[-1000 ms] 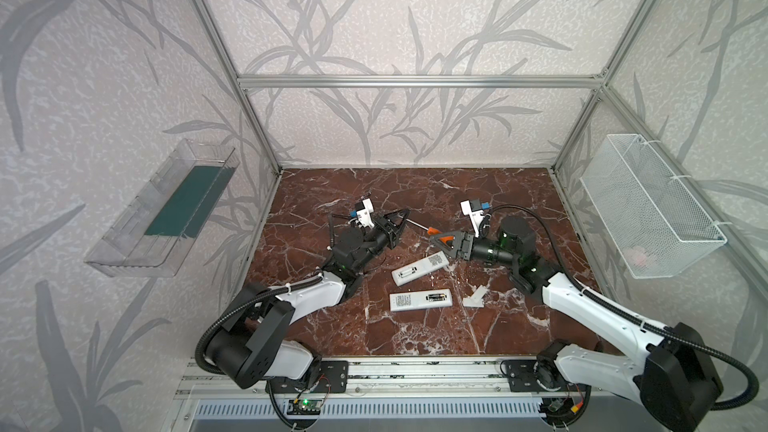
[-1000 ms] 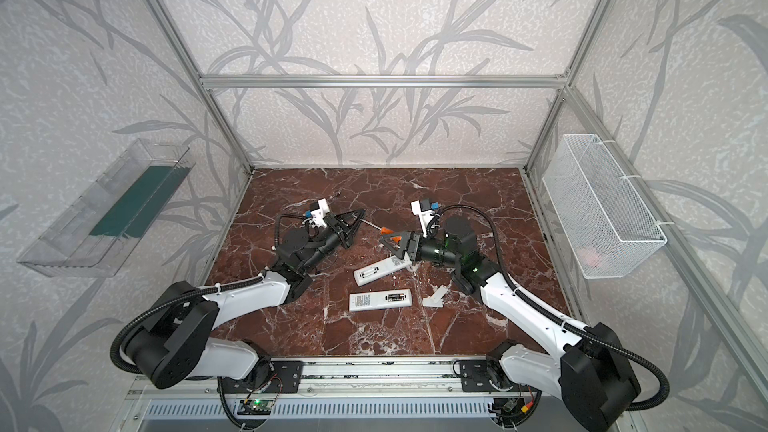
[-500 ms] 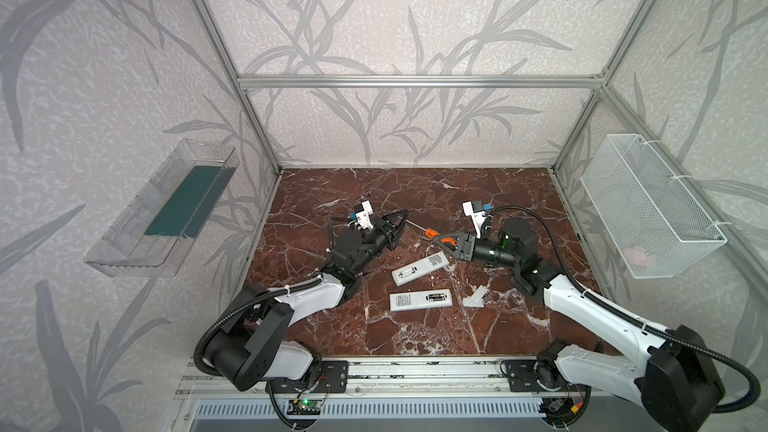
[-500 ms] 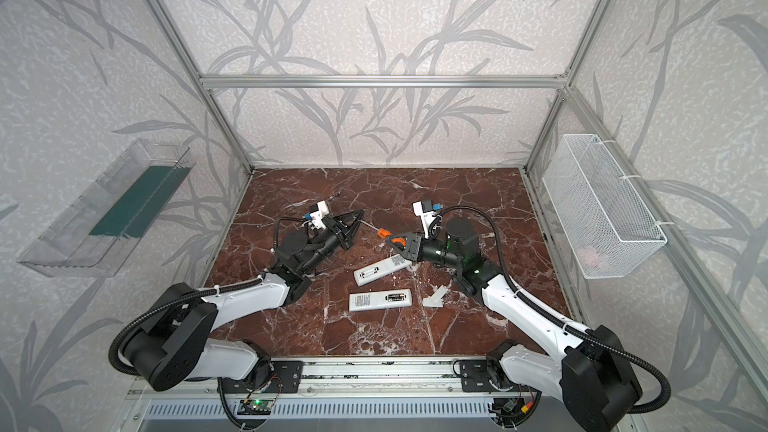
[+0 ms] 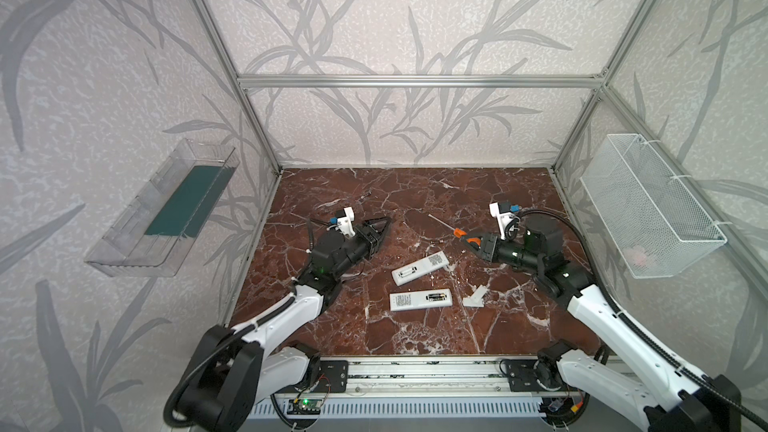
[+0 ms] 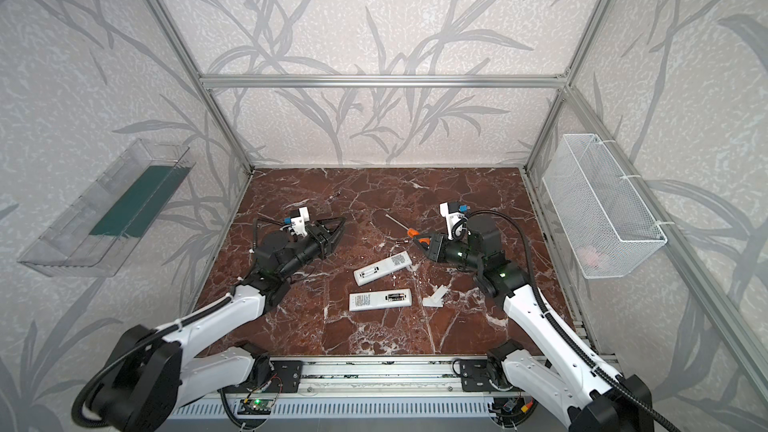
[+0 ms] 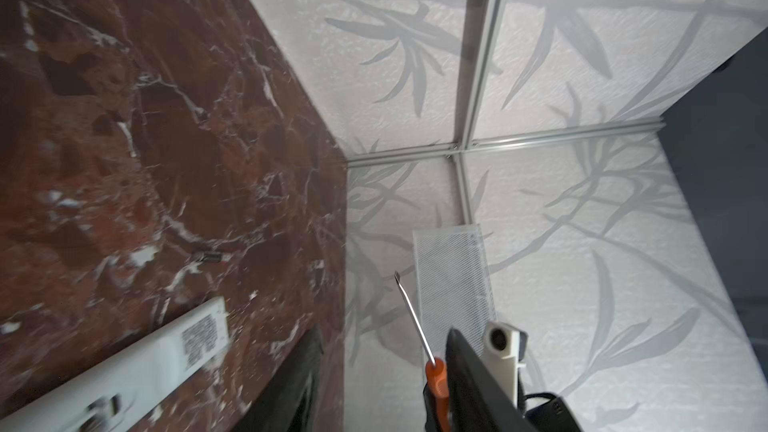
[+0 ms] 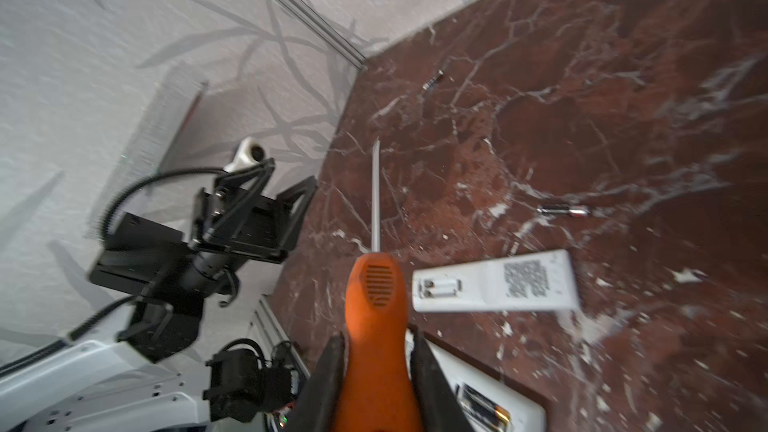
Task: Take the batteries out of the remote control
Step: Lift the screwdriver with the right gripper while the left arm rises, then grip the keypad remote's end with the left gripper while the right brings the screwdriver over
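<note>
Two white remotes lie back-up on the marble. The farther remote (image 5: 419,268) (image 8: 494,286) has a bare open bay. The nearer remote (image 5: 420,300) (image 6: 380,300) holds dark batteries (image 5: 434,296) (image 8: 484,407) in its bay. Two loose batteries lie on the floor, one by the screwdriver (image 5: 436,240) (image 8: 563,210) and one far back (image 5: 366,195) (image 8: 433,78). My right gripper (image 5: 469,241) (image 8: 376,347) is shut on the orange screwdriver (image 8: 374,305) (image 6: 411,233), held above the floor. My left gripper (image 5: 384,228) (image 7: 382,367) is open and holds nothing, left of the remotes.
A small white cover (image 5: 476,297) (image 6: 435,297) lies right of the nearer remote. A wire basket (image 5: 648,205) hangs on the right wall and a clear tray (image 5: 166,209) on the left wall. Metal frame posts edge the floor.
My right gripper has shut on the screwdriver's handle and moved it to the right. My left gripper has opened and drawn back a little to the left.
</note>
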You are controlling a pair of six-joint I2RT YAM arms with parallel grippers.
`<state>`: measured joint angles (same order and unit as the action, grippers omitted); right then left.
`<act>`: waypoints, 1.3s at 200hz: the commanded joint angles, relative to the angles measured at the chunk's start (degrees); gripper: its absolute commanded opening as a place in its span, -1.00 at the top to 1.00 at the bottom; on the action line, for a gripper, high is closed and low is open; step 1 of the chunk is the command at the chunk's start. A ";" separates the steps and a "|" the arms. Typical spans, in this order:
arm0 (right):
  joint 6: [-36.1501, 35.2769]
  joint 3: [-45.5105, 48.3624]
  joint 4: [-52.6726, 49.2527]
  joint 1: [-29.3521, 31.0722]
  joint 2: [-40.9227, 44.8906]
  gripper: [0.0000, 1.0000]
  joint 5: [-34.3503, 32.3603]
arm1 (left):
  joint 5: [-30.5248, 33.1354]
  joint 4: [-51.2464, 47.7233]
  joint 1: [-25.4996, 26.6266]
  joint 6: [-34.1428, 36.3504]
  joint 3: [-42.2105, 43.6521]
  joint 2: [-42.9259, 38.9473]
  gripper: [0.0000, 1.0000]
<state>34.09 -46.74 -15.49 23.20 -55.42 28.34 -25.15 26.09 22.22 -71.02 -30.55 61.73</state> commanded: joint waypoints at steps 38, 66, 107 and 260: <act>-21.14 -17.58 -42.66 -0.78 -6.72 1.00 -2.49 | -5.17 -54.34 0.81 51.75 -15.20 -4.61 -0.25; -20.17 -19.92 -47.12 -0.70 -7.96 1.00 -2.22 | -6.92 -56.96 4.65 62.48 -15.32 -1.37 -0.32; -20.81 -21.36 -50.36 -0.73 -8.61 1.00 -0.91 | -2.36 -58.73 13.84 73.72 -15.49 5.40 -0.44; -25.19 -21.27 -51.85 0.18 -13.08 1.00 5.68 | 0.56 -62.04 18.82 83.93 -17.84 17.25 -0.49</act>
<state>10.39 -66.15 -67.55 23.05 -67.24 31.42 -25.12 -33.65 40.29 10.35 -46.02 77.56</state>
